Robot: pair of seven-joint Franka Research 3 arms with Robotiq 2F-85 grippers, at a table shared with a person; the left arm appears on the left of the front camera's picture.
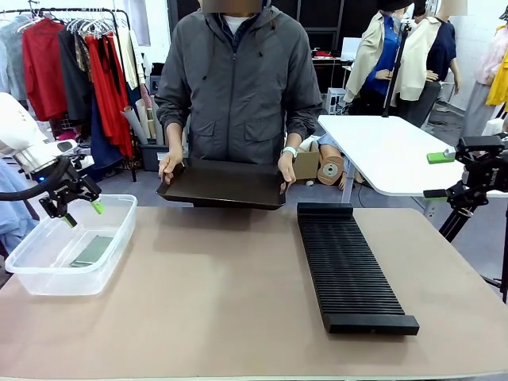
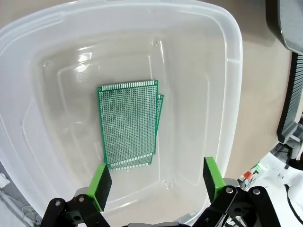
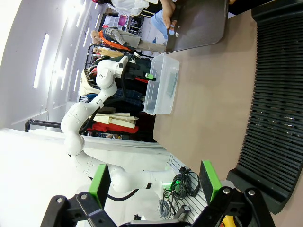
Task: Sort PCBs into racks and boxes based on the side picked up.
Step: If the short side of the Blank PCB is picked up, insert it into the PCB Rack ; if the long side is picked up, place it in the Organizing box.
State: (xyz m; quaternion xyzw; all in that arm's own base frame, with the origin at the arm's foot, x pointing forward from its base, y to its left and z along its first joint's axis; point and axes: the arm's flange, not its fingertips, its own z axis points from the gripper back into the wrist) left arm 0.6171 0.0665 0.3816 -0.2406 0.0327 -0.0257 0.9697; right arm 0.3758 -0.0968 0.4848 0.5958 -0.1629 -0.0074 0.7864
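Observation:
Two green PCBs (image 2: 129,125) lie stacked flat on the floor of the clear box (image 2: 234,94), the lower one peeking out at the right edge. My left gripper (image 2: 156,182) hangs open just above them, nothing between its green pads. From the front, the left gripper (image 1: 83,213) hovers over the box (image 1: 32,274) at the table's left, with the PCBs (image 1: 91,250) inside. The long black rack (image 1: 349,266) lies right of centre with no boards in it. My right gripper (image 1: 435,175) stands open and off the table at the far right; in its own view the right gripper (image 3: 154,182) holds nothing.
A person at the far side holds a shallow black tray (image 1: 222,184) in both hands at the table's far edge. A white table (image 1: 389,151) stands behind on the right. The brown tabletop (image 1: 214,302) between box and rack is bare.

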